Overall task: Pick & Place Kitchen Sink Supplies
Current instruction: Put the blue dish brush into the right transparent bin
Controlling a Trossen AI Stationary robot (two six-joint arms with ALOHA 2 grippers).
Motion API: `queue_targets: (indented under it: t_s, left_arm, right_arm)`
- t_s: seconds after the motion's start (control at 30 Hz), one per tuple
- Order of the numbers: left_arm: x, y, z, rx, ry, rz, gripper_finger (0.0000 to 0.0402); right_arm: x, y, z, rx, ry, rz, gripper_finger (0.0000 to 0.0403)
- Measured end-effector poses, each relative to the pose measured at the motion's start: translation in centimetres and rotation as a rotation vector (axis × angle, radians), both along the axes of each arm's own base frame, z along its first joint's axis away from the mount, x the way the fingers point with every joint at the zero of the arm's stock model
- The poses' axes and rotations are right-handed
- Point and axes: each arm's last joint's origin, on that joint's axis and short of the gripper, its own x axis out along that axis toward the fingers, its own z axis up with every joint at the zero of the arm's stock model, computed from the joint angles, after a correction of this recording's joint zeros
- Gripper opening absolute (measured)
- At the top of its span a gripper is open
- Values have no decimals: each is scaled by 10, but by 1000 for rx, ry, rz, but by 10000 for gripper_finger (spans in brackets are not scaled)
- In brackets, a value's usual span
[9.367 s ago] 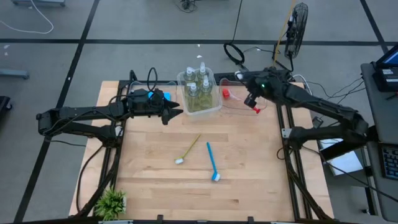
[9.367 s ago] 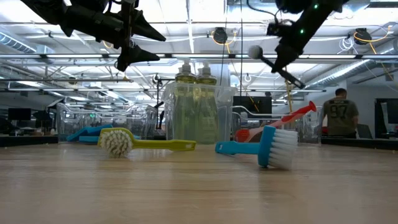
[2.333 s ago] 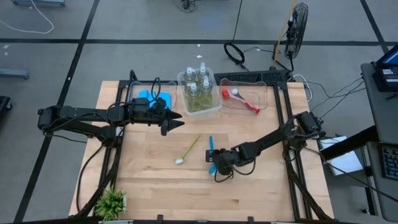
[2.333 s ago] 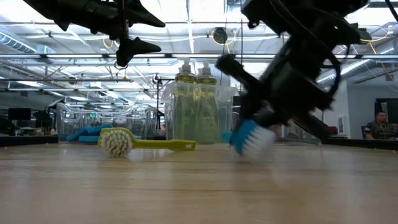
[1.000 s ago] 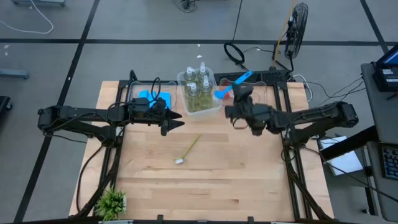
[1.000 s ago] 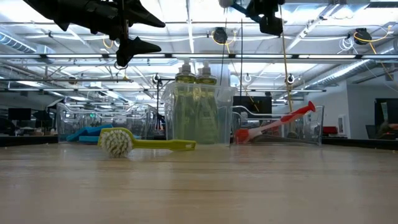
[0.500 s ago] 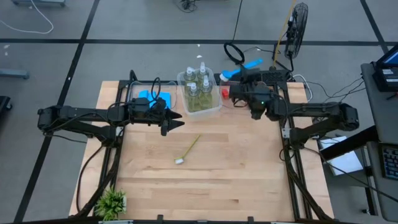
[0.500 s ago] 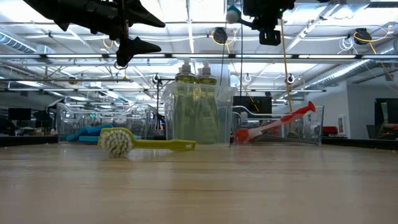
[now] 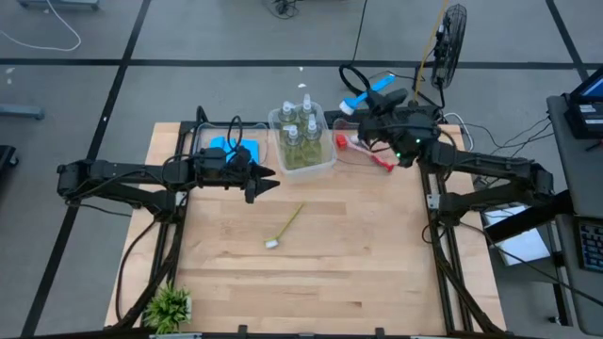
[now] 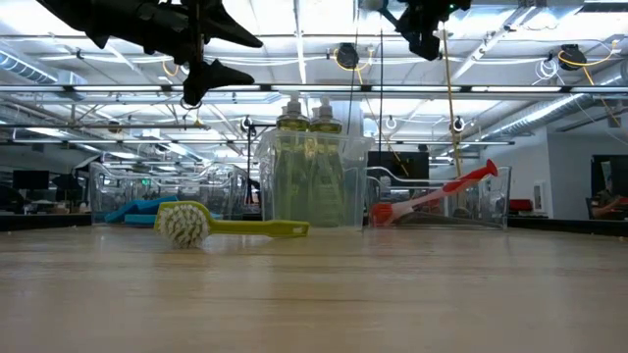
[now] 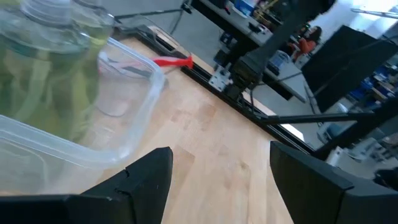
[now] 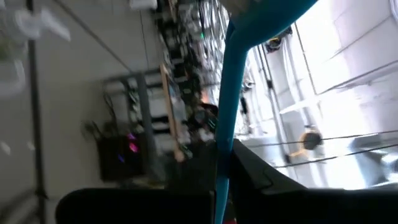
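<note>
High view: pump bottles (image 9: 301,132) in middle bin (image 9: 322,166), red brush (image 9: 375,156) in right bin (image 9: 407,141) (no labels readable) — right gripper (image 9: 375,98) clamps blue brush (image 9: 369,93); left gripper (image 9: 267,176) fingers apart, empty.

A: Where do the bins stand?

B: Three sit along the table's (image 9: 377,273) far edge. The middle bin (image 9: 326,162) holds the pump bottles (image 9: 300,127); the left bin (image 9: 193,141) holds the sponges (image 9: 226,144); the right bin (image 9: 407,141) holds two brushes (image 9: 372,156).

A: What lies on the open table?

B: Another brush (image 9: 285,226) lies near the centre, before the middle bin. The potted plant (image 9: 169,307) stands at the near left corner.
</note>
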Motion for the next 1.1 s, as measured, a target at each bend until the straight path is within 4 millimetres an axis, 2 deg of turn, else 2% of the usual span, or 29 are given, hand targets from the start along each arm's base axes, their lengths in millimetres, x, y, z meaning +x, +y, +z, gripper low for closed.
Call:
queue_targets:
  t_s: [0.27, 0.47, 0.77, 0.9, 1.1]
  left_arm:
    - [0, 2, 0, 20, 3, 81, 269]
    - [-1, 4, 0, 33, 6, 135, 269]
    - [-1, 7, 0, 54, 9, 221, 269]
    - [-2, 7, 0, 57, 10, 236, 269]
    - [-2, 7, 0, 80, 15, 232, 269]
  right_arm:
    - [-25, -16, 3, 194, -214, 146, 8]
    - [-36, -27, -2, 409, -356, 273, 8]
    - [-47, -49, -17, 724, -515, 304, 8]
    - [-46, -57, -31, 859, -506, 278, 8]
    - [-40, -62, -53, 981, -401, 188, 8]
